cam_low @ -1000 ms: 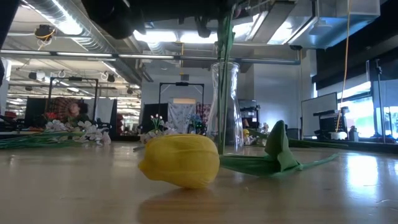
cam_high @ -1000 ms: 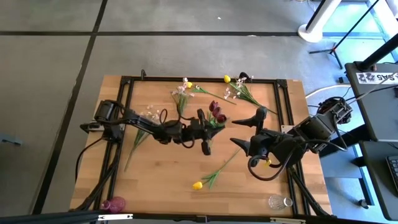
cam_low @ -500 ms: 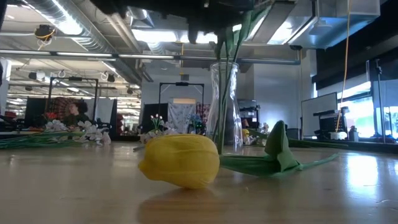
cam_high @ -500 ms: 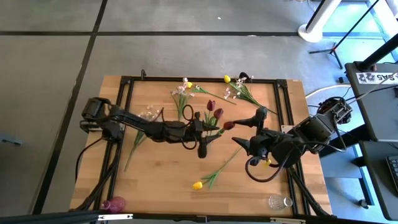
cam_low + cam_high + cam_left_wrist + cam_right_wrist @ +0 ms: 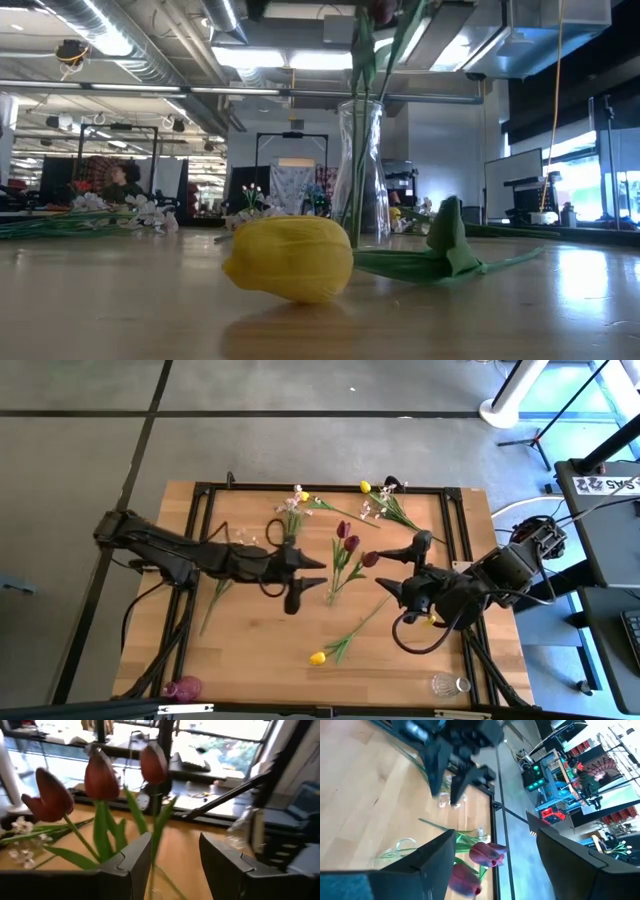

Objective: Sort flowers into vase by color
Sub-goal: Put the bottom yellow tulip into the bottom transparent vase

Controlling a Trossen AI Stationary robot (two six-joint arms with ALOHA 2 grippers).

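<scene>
1. A pale label point(image 5: 607, 483) lies on the dark stand right of the worktop in the high view; its dark characters are too small to read.
2. No other text, brand, number or sign can be read in any view.

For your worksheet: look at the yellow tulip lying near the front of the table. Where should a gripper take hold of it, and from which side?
Grip the yellow tulip by its thin green stem, probably from straight above with the fingers across it: the stem lies flat and bare on the table, while the rounded bloom would likely slip or crush.
</scene>
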